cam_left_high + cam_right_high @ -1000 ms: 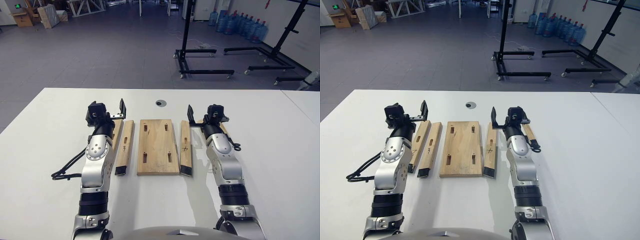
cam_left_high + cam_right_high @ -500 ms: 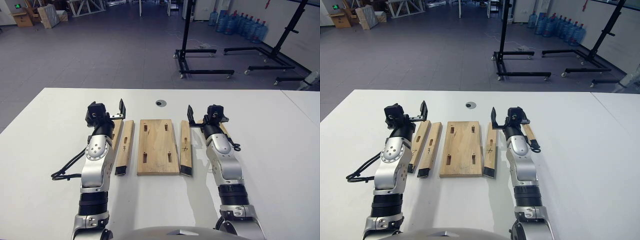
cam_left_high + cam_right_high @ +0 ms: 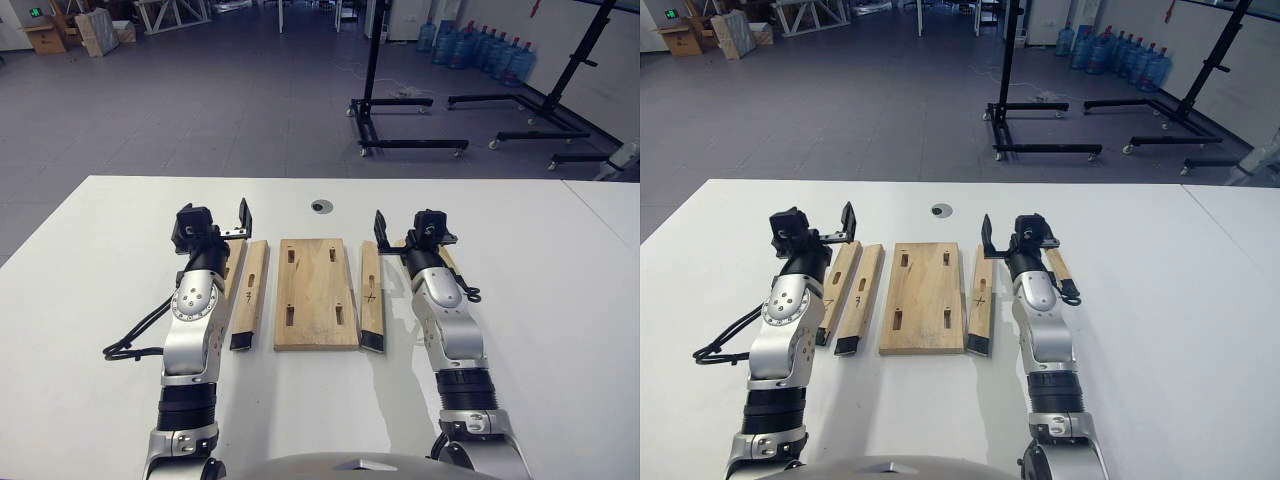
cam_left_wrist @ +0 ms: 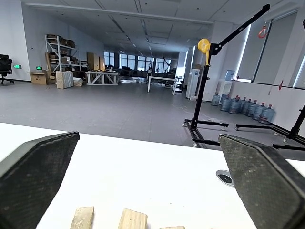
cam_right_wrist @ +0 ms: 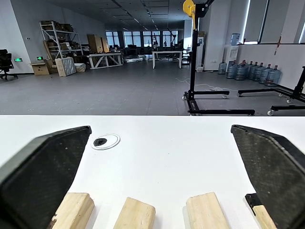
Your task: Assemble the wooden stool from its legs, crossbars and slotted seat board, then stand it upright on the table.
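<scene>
The left arm (image 3: 190,340) and the right arm (image 3: 452,335) are built alike: smooth silver-grey shells in rounded segments, parted by black ribbed bands near the elbow. On the left arm's forearm sits a round silver disc (image 3: 190,301) ringed with small dark screws. A black cable (image 3: 128,343) loops out from the left arm's outer side, and a shorter black cable loop (image 3: 468,293) hangs beside the right wrist. Each wrist ends in a boxy black block (image 3: 190,225). The left gripper (image 4: 150,137) and the right gripper (image 5: 160,131) have matte black fingers (image 5: 274,167) with a fine grainy pad surface and sharp, angular corners.
</scene>
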Action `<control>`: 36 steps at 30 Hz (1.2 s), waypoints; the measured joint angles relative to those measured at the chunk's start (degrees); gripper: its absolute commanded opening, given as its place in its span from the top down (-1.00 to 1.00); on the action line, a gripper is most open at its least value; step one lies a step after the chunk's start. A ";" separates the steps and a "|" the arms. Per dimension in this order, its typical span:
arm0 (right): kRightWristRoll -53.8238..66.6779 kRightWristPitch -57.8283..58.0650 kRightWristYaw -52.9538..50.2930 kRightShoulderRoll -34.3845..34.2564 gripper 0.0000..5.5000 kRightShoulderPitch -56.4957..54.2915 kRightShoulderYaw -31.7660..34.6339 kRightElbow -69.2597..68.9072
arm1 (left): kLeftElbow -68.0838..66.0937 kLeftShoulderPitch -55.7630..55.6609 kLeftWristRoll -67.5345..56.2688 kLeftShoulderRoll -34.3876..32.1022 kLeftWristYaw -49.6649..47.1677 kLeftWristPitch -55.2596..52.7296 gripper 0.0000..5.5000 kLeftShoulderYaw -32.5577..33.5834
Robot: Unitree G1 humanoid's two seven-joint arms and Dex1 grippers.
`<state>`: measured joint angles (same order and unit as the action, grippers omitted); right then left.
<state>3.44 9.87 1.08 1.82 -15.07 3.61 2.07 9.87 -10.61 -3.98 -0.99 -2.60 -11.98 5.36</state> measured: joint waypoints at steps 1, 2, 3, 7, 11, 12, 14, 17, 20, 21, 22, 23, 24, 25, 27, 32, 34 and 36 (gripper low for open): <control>-0.01 0.00 0.00 -0.03 -0.96 0.00 -0.03 0.00 | -0.05 0.00 0.00 0.00 0.01 0.00 -0.95 0.00; -0.01 0.00 -0.01 -0.05 -0.96 0.00 -0.10 0.00 | -0.08 0.00 0.00 0.00 0.02 0.00 -0.95 0.00; -0.01 0.00 -0.01 -0.05 -0.96 0.00 -0.19 0.00 | -0.08 0.00 0.00 0.00 0.02 0.00 -0.95 0.00; -0.01 0.00 -0.02 -0.07 -0.96 0.00 -0.26 0.00 | -0.08 0.00 0.01 0.00 0.04 0.00 -0.95 -0.02; 0.15 1.06 0.51 0.75 -0.96 -0.48 0.49 -0.08 | 0.14 -0.04 -0.04 -0.25 0.09 -0.16 -0.95 0.31; 0.63 3.13 1.01 2.62 -0.96 -1.80 1.52 -0.19 | 0.83 -0.11 -0.17 -0.68 0.21 -0.62 -0.95 0.75; 1.27 9.96 3.87 9.82 -0.96 -7.48 4.65 -0.54 | 3.67 -0.73 -0.97 -2.55 0.69 -3.10 -0.95 2.56; 2.55 20.45 11.81 22.81 -0.96 -15.73 7.03 0.07 | 8.52 -1.34 -2.76 -5.08 1.62 -9.39 -0.95 4.64; 3.45 26.64 21.00 32.93 -0.96 -16.93 7.46 3.26 | 11.46 -1.04 -3.07 -6.31 1.93 -13.80 -0.95 5.12; 3.59 27.66 23.49 34.61 -0.96 -15.66 6.92 4.71 | 11.77 -0.83 -3.04 -6.26 1.89 -14.36 -0.95 5.01; 3.81 28.48 25.37 35.38 -0.96 -13.90 6.34 6.34 | 11.81 -0.54 -3.02 -6.11 1.84 -14.79 -0.95 4.77; 3.94 28.82 27.12 35.69 -0.96 -11.21 5.61 7.28 | 11.81 -0.25 -2.99 -5.71 1.72 -15.22 -0.95 4.37; 4.53 29.00 28.12 35.66 -0.96 -9.14 5.42 7.60 | 11.82 -0.14 -2.98 -5.36 1.55 -15.49 -0.95 4.11; 4.89 29.64 29.18 35.50 -0.96 -6.52 5.21 7.93 | 11.83 -0.03 -2.97 -4.92 1.20 -15.67 -0.95 3.86; 5.02 29.65 29.44 35.46 -0.96 -4.28 4.94 8.46 | 11.99 0.20 -2.93 -4.52 1.05 -15.71 -0.95 3.63; 4.34 26.77 28.21 33.61 -0.96 -3.58 3.68 12.21 | 12.32 1.15 -2.91 -4.33 0.67 -15.76 -0.95 3.35; 4.24 25.85 27.70 33.19 -0.96 -3.62 3.27 13.48 | 12.32 1.15 -2.91 -4.35 0.66 -15.76 -0.95 3.36; 3.67 24.63 27.27 32.43 -0.96 -3.76 2.84 14.62 | 12.32 1.14 -2.91 -4.35 0.66 -15.76 -0.95 3.34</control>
<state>7.11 34.51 28.35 34.25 -18.83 6.45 16.69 22.19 -9.47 -6.88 -5.33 -1.94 -27.75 8.70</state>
